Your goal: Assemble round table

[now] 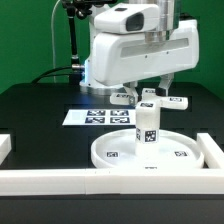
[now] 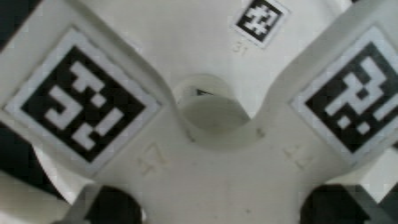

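The large rimmed disc [image 1: 112,152] lies flat on the table at the front. The short thick post [image 1: 147,126] stands upright on its middle. The cross-shaped piece [image 1: 176,101] is level at the post's top; I cannot tell if it touches. My gripper [image 1: 152,89] comes down from above and is shut on the cross-shaped piece. In the wrist view the cross-shaped piece [image 2: 199,165] fills the picture, with its tagged arms and the rounded notch between them. Its solid middle sits between the dark fingertips [image 2: 107,206] of my gripper [image 2: 222,206].
The marker board [image 1: 98,117] lies flat behind the disc toward the exterior view's left. Long white rail bars [image 1: 60,178] run along the front and up the exterior view's right side [image 1: 212,150]. The robot base [image 1: 110,60] stands behind.
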Robot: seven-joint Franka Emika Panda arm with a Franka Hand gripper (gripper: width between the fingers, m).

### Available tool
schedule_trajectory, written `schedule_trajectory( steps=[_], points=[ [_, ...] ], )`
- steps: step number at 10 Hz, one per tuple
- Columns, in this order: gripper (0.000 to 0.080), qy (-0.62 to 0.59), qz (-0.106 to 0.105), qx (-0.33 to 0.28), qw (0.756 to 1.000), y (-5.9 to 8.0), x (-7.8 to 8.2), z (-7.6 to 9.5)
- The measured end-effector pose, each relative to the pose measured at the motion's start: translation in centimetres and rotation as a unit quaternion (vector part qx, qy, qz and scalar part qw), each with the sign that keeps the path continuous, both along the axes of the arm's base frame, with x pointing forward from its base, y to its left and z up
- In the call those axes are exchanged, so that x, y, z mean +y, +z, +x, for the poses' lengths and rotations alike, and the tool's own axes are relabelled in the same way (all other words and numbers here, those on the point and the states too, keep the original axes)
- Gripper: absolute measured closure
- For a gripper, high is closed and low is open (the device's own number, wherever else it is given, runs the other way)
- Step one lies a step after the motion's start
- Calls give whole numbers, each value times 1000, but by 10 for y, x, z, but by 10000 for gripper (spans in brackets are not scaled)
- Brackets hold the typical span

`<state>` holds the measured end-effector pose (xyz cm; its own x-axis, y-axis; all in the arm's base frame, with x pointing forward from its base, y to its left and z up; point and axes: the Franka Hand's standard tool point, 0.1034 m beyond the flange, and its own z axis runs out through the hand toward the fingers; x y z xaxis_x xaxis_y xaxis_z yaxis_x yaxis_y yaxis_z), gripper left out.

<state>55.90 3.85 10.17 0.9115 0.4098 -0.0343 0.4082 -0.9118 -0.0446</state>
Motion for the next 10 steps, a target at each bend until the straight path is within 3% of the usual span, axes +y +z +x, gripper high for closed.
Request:
schedule_trajectory(
  steps=[6, 8, 10],
  points=[
    [356, -245, -8, -7, 970, 0, 0, 3],
    [356, -383, 6, -6, 924, -1, -1, 3],
    [356, -507, 17, 1, 862, -1, -2, 4]
  ],
)
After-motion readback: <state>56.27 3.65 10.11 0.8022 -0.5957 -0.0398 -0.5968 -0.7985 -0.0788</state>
